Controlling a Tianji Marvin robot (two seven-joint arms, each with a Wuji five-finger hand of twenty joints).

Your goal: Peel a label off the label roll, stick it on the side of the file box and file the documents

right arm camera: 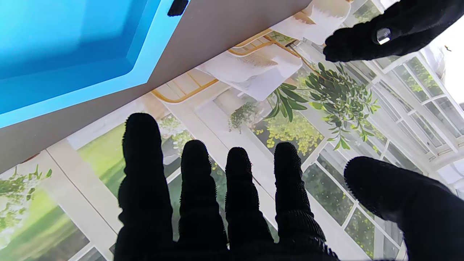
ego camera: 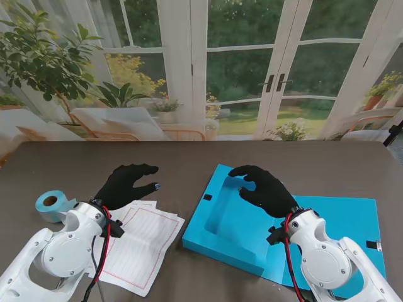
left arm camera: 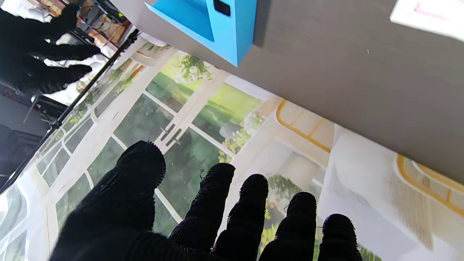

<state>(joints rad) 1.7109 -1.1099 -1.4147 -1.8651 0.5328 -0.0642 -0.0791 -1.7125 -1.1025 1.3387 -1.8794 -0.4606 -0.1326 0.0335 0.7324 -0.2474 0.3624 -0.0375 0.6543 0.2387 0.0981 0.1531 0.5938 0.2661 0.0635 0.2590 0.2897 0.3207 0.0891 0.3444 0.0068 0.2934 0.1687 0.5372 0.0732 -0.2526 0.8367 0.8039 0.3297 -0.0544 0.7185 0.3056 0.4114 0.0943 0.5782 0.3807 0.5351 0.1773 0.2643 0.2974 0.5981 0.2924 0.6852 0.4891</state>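
table [ego camera: 189, 157]: matt dark wood-grain | file box [ego camera: 234, 220]: smooth blue plastic, slight sheen | documents [ego camera: 146, 242], left of file box: matt white paper | label roll [ego camera: 51, 206]: pale blue paper | left hand [ego camera: 126, 184], right hand [ego camera: 264, 189]: black knit cloth, fuzzy | arm shells: glossy white plastic

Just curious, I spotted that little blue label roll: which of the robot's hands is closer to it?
The left hand, just right of the label roll. The right hand is far across, over the file box.

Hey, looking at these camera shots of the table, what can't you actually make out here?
- Documents: the print is too small in the stand view; the left arm covers one edge.
- Label roll: partly behind the left hand's wrist; no single label shows.
- File box: the right hand hides part of the tray; both wrist views crop it.
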